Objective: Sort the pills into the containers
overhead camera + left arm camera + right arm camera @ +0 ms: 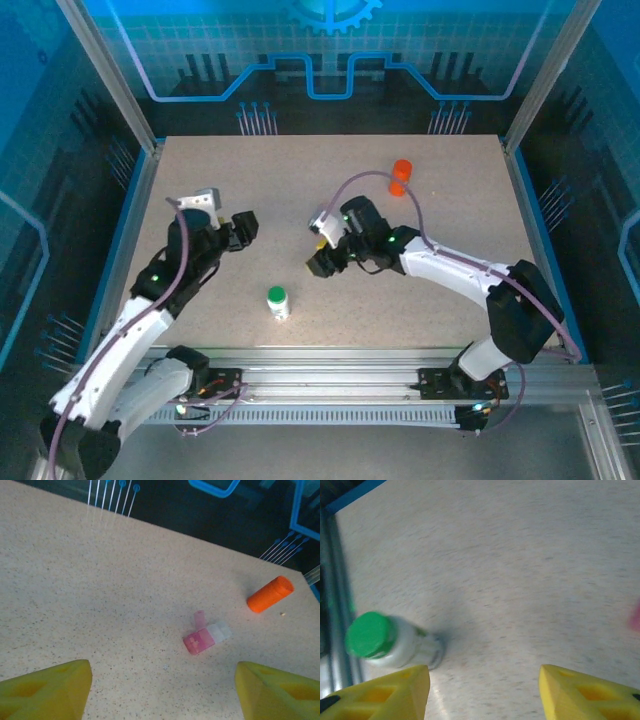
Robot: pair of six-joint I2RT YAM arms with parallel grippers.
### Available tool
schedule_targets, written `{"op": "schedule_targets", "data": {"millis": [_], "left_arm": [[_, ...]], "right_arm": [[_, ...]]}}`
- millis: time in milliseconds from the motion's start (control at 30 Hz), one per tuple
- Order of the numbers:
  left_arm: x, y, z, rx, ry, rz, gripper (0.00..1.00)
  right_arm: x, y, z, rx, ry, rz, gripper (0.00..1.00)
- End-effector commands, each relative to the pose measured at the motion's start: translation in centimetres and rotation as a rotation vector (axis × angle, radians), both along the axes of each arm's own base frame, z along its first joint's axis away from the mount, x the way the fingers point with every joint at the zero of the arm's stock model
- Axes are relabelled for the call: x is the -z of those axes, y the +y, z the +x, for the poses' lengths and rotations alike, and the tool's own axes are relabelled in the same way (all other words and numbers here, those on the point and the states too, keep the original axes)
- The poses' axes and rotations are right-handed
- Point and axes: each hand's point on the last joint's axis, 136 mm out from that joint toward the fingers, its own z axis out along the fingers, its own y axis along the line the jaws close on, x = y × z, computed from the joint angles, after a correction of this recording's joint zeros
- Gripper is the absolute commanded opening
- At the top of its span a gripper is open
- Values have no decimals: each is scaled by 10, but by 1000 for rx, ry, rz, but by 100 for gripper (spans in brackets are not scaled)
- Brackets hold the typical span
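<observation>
Judging by their looks, all three containers are light, stiff plastic with smooth, rather slippery sides. The white bottle with the green cap (278,302) stands upright near the front middle of the surface (450,230), and is best taken across its round body below the cap. The orange bottle (270,594) seems to stand upright toward the far right and may tip if nudged, so a grip across its width suits it. The tiny pink vial (205,637) lies flat, near the orange bottle but apart from it. It is small and likely easy to flick away, so it wants a careful, centred pinch.

The left pincer (164,672) stands wide and empty above the bare surface, the vial ahead of it. The right pincer (485,672) is also spread and empty, the white bottle just beside its one finger.

The surface is speckled, pale and flat, with blue-lit walls round it.
</observation>
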Motion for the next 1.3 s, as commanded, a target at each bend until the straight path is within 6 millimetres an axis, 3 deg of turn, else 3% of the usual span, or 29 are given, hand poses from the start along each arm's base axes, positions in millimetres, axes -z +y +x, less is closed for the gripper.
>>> {"op": "schedule_targets", "data": {"millis": [0,167,267,500,800,1100,1267], "left_arm": [[-19,17,-27,-39,-14,7,78],[-37,41,-48,-119,-85,44,81],[-45,47,-57,-136,-120,42,85],[-50,59,-75,-140,-110,118,88],[-44,67,-81,-168,-124,142,90],[-42,66,-80,-162,-124,142,91],[-42,64,-79,-158,-122,140,91]], "right_arm": [[-15,24,-36,-227,-70,13,63],[-14,44,-37,-250,-79,-65,64],[-8,53,-23,-104,-57,-128,66],[13,70,-32,77,56,-191,65],[37,89,-51,-2,114,-257,66],[60,89,-58,-55,147,-351,67],[62,88,-64,-93,150,-380,68]]}}
